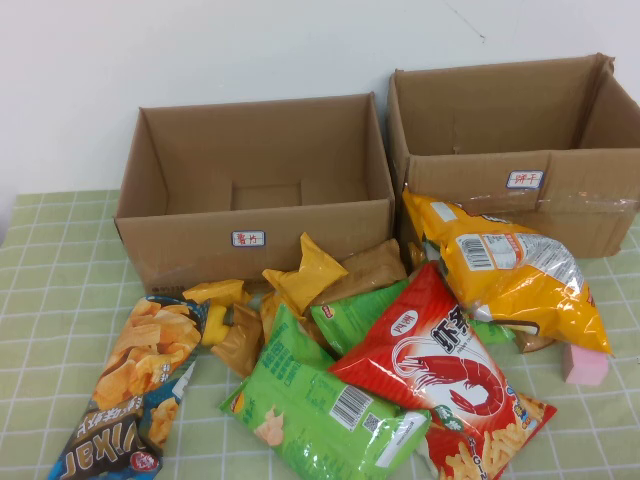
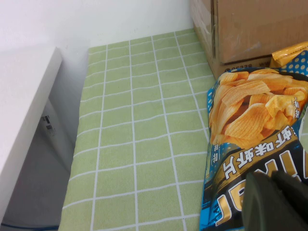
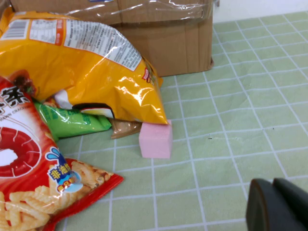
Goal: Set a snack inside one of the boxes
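Note:
Two open cardboard boxes stand at the back, the left box [image 1: 180,245] and the right box [image 1: 590,185]. Snack bags lie piled in front: a blue chips bag [image 1: 135,390], a green bag [image 1: 320,405], a red shrimp-cracker bag [image 1: 430,360], a large yellow bag [image 1: 510,270] and a small yellow bag [image 1: 305,270]. Neither gripper shows in the high view. My left gripper [image 2: 276,202] is shut and empty, held high, short of the near end of the blue chips bag [image 2: 250,120]. My right gripper [image 3: 274,204] is shut and empty over bare cloth, right of the yellow bag [image 3: 82,62] and red bag [image 3: 29,163].
A pink foam block [image 1: 585,365] sits beside the yellow bag; it also shows in the right wrist view [image 3: 155,139]. Brown packets [image 1: 365,270] lie mid-pile. A white ledge [image 2: 24,96] borders the table's left edge. Green checked cloth [image 2: 134,144] lies bare on the left.

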